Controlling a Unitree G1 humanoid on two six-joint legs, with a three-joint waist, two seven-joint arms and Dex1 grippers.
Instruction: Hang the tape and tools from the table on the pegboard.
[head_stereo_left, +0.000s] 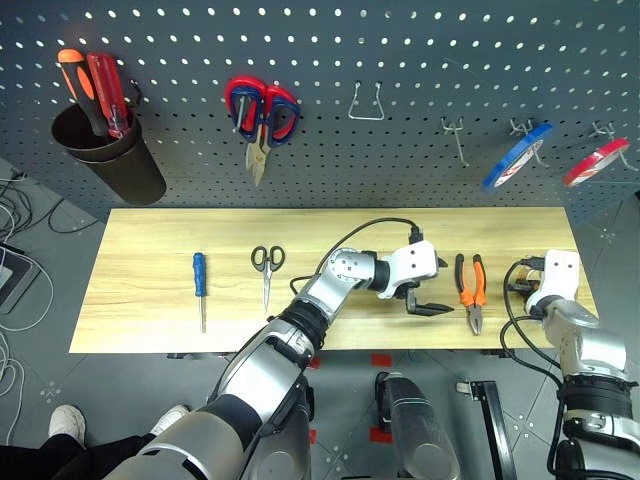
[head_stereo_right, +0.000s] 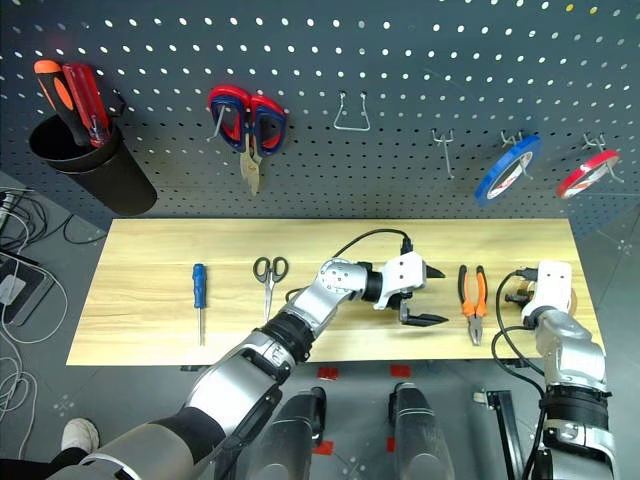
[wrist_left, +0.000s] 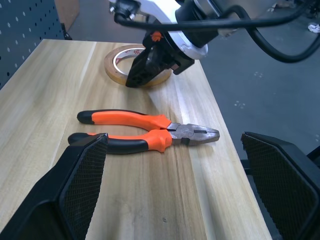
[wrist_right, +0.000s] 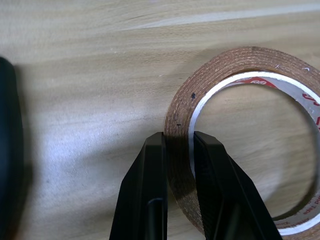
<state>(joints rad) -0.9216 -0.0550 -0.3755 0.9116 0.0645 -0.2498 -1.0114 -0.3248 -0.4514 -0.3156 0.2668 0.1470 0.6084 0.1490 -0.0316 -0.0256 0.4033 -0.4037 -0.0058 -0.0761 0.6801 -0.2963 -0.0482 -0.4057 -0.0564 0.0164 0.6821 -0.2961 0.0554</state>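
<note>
While our right hand (wrist_right: 177, 150) pinches the tape (wrist_right: 240, 135) and our left hand (head_stereo_left: 428, 297) gapes empty, pliers (head_stereo_left: 471, 290), scissors (head_stereo_left: 267, 268), screwdriver (head_stereo_left: 200, 285) still lie on the table (head_stereo_left: 150, 290); none of them hung.

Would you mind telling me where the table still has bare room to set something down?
The table is bare left of the blue-handled screwdriver, and along its far edge. A narrower patch lies between the black-handled scissors and the open left gripper. The right end is crowded: pliers, then the right gripper shut on the tape.
</note>
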